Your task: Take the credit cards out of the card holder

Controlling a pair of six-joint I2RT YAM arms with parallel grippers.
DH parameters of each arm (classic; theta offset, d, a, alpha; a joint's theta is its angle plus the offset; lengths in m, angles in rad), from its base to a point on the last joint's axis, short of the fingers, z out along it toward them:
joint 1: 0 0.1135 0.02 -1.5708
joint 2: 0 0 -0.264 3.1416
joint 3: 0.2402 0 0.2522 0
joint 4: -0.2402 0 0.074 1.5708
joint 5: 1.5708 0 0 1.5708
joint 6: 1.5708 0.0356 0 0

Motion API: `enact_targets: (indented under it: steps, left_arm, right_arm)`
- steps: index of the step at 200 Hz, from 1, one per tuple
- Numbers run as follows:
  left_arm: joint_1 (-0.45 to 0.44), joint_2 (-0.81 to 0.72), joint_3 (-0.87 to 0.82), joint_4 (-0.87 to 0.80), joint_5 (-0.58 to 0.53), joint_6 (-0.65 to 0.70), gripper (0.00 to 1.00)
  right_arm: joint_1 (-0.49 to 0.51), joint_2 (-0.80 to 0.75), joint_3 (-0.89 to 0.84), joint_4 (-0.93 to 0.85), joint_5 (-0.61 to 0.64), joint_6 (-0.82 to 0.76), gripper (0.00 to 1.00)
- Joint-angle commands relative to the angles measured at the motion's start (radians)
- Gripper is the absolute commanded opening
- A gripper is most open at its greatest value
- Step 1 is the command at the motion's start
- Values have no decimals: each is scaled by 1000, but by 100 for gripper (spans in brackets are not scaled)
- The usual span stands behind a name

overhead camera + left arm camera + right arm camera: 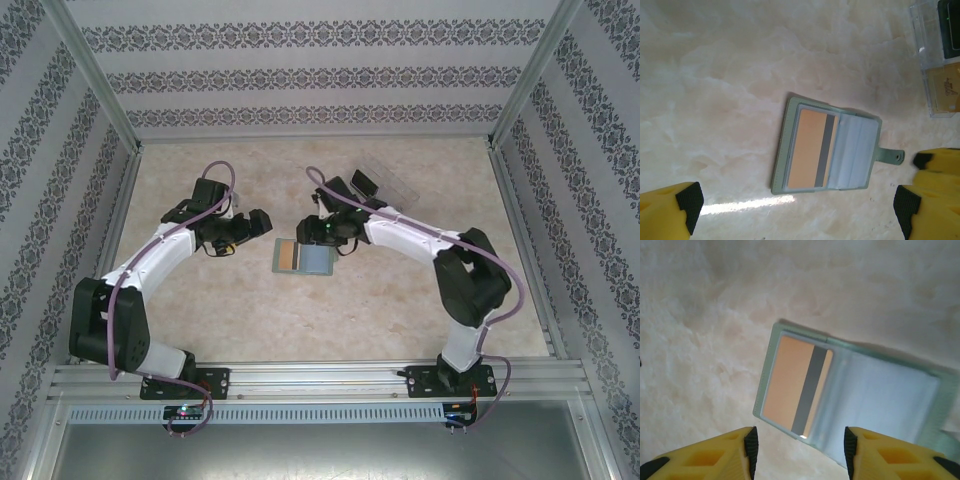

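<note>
Golden-yellow card (pixel 787 385) sits in the card holder (pixel 880 390) lying open on the worktop (pixel 400 310), my right claw (pixel 797 445) and left claw (pixel 797 202) both hover spread with nothing out yet, so next I reckon I must pinch its edge.

- I see white shells and black joints on my left arm (pixel 150 262) and right arm (pixel 412 236).
- A purple cable (pixel 218 164) runs along each one.
- Black base plates (pixel 185 383) sit on a silver rail (pixel 320 378).
- My left tool (pixel 797 202) and right tool (pixel 801 450) carry yellow fingers (pixel 705 460) with black pads (pixel 690 200).
</note>
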Motion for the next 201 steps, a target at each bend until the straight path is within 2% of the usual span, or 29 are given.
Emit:
enact_targets:
  steps: [1,26,47,69,97,118,132,172,201]
  left_arm:
    - [-6,17,-23,68,25,-40,100]
    - [-14,46,-31,100,35,-53,95]
    - [-23,77,-24,117,44,-58,93]
    - [-31,118,-8,125,59,-65,91]
    - [-54,179,27,118,84,-69,85]
    - [-74,234,58,113,95,-70,78]
    - [-85,267,81,107,96,-70,68]
    - [-111,308,115,121,60,-63,54]
    - [-123,344,119,128,71,-68,40]
  right_arm:
    - [5,65,20,68,-60,72,48]
    - [-4,123,13,153,-145,138,43]
    - [-7,150,10,192,-164,184,39]
    - [-7,171,15,192,-148,214,34]
    - [-13,183,-3,200,-105,251,33]
    - [-17,189,-19,213,-103,261,33]
    - [-20,193,-22,214,-109,260,33]
    - [-23,197,-27,208,-107,254,33]
    - [-24,195,-33,205,-97,245,28]
